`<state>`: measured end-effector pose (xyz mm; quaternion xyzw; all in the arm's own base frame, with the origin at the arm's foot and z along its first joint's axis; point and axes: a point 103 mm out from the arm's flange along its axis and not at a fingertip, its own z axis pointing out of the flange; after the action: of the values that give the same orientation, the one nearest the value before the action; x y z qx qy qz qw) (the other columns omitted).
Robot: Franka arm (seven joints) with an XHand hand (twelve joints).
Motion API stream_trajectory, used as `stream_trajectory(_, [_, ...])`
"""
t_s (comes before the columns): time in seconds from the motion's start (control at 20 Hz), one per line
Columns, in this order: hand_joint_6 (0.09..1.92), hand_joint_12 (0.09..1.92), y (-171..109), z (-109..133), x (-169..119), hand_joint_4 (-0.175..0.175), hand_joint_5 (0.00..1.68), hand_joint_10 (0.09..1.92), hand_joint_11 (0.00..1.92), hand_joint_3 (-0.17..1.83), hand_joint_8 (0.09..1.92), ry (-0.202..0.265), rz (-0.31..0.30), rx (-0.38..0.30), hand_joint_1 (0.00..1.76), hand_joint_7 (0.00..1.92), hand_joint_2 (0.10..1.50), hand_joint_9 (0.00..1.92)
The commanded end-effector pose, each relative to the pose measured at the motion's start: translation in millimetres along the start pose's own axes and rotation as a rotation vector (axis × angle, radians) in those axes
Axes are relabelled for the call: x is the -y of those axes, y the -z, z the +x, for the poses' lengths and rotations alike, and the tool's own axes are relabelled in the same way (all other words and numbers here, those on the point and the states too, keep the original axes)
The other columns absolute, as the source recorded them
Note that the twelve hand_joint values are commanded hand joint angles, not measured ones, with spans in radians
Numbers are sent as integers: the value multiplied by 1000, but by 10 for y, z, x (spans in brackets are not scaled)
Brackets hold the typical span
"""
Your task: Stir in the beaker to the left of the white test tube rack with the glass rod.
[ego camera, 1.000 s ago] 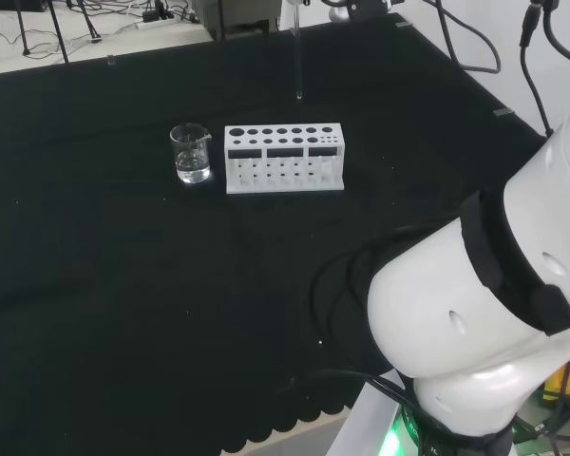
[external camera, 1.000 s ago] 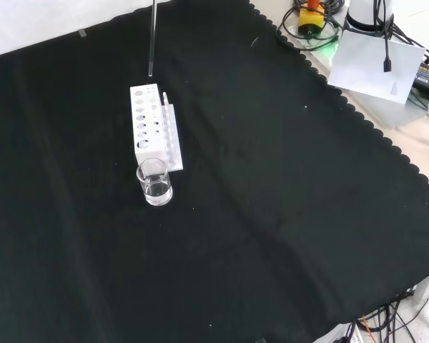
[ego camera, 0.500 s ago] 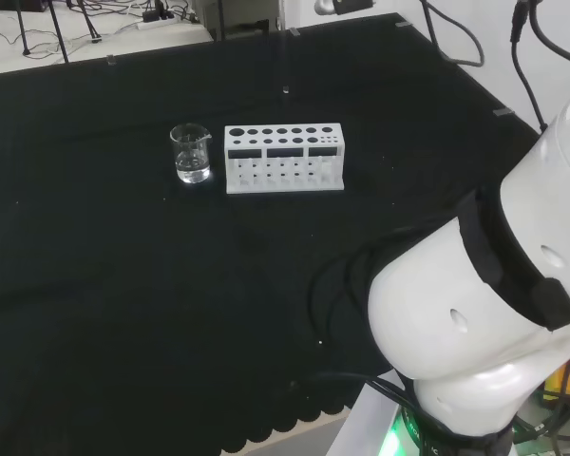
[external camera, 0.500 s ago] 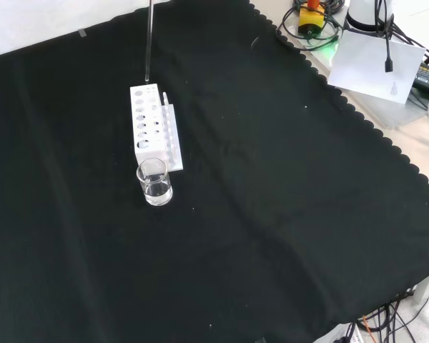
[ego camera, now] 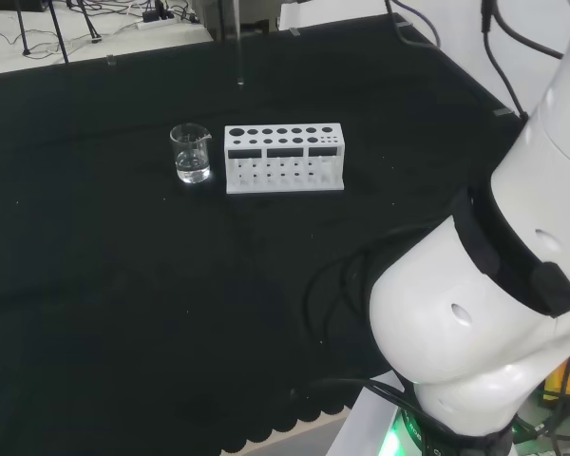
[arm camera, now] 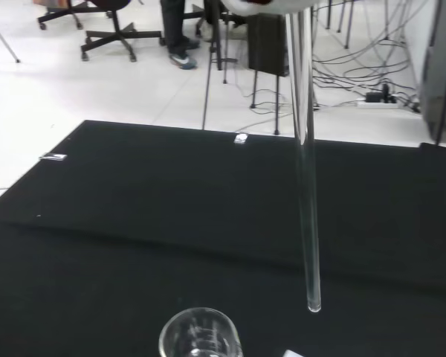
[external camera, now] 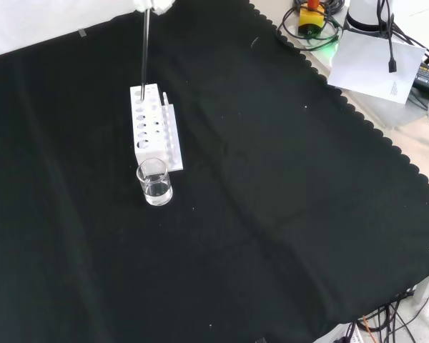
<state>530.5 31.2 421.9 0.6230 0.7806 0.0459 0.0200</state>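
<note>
The glass rod [arm camera: 307, 193] is carried upright at about 1 o'clock of the beaker [ego camera: 191, 153] in the head view; the hand's closure cannot be told. A misjudged descent could strike the rim and tip the beaker.

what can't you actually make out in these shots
- Hand: front view, cut off by the top edge; how its fingers stand is hidden.
- Glass rod: its upper end runs behind a blurred white part in the wrist view; faint in the head view.
- Beaker: wrist view, cut off by the bottom edge, contents unseen there.
</note>
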Motion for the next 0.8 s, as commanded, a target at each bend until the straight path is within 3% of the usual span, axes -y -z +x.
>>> stream_trajectory(0.05, [759,821,-205,285,-295,-175,938,986,1578,2,1324,93,15,-29,1272,980,1134,1564])
stream_trajectory(0.4, [757,821,-428,532,-372,-175,939,984,1578,2,1327,154,30,-33,1272,978,1135,1565])
stream_trajectory(0.8, [756,823,-705,575,-497,-175,940,983,1579,1,1329,175,57,-76,1272,977,1135,1565])
